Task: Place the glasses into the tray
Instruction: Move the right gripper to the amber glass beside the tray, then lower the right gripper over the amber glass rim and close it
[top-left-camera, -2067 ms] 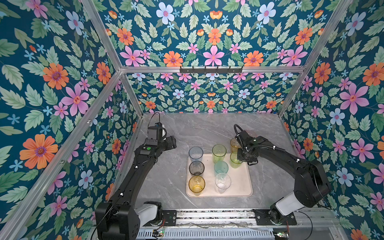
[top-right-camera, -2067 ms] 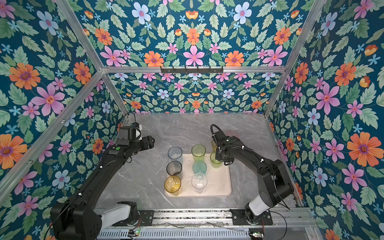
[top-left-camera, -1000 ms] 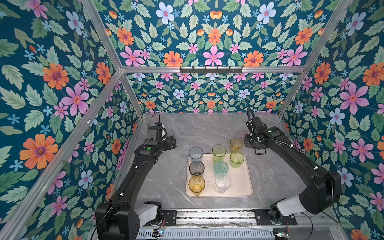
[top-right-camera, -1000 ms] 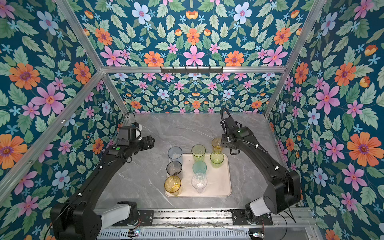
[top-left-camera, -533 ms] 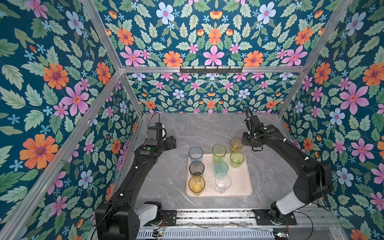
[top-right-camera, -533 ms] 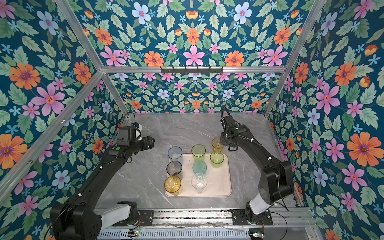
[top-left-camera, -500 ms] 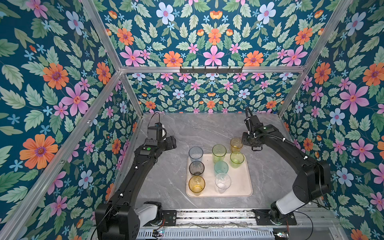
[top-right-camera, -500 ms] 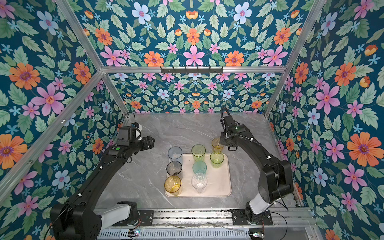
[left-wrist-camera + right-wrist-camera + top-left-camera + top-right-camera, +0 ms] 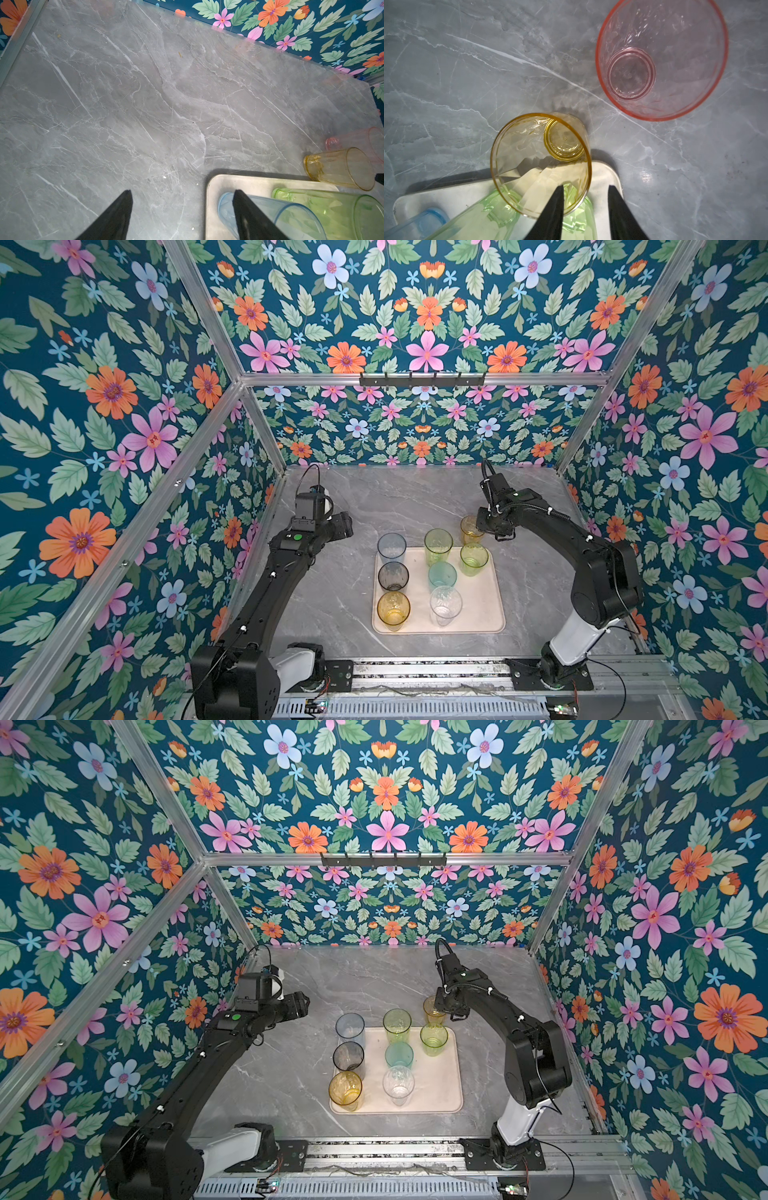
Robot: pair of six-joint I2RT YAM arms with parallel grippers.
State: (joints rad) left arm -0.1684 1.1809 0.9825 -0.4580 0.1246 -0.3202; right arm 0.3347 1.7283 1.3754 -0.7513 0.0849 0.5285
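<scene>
The beige tray (image 9: 482, 605) (image 9: 440, 1085) holds several glasses: blue (image 9: 391, 546), grey (image 9: 393, 576), amber (image 9: 393, 609), clear (image 9: 445, 605), teal (image 9: 442, 573), tall yellow-green (image 9: 438, 545) and short green (image 9: 473, 558). A short yellow glass (image 9: 469, 529) (image 9: 540, 164) stands on the table just behind the tray's back right corner. My right gripper (image 9: 487, 527) (image 9: 585, 187) hovers over it, open, its fingers either side of the rim. A pink glass (image 9: 660, 60) stands farther back, hidden under the arm in both top views. My left gripper (image 9: 345, 526) (image 9: 182, 191) is open and holds nothing, left of the blue glass (image 9: 268, 216).
Grey marble table (image 9: 395, 497) inside floral walls, with aluminium frame posts at the corners. The tray's front right part is bare. The arm bases sit on a rail (image 9: 415, 672) along the front edge.
My right gripper left the short green glass in the tray, rose toward the back right, then came left and down over the yellow glass. The left arm has not moved.
</scene>
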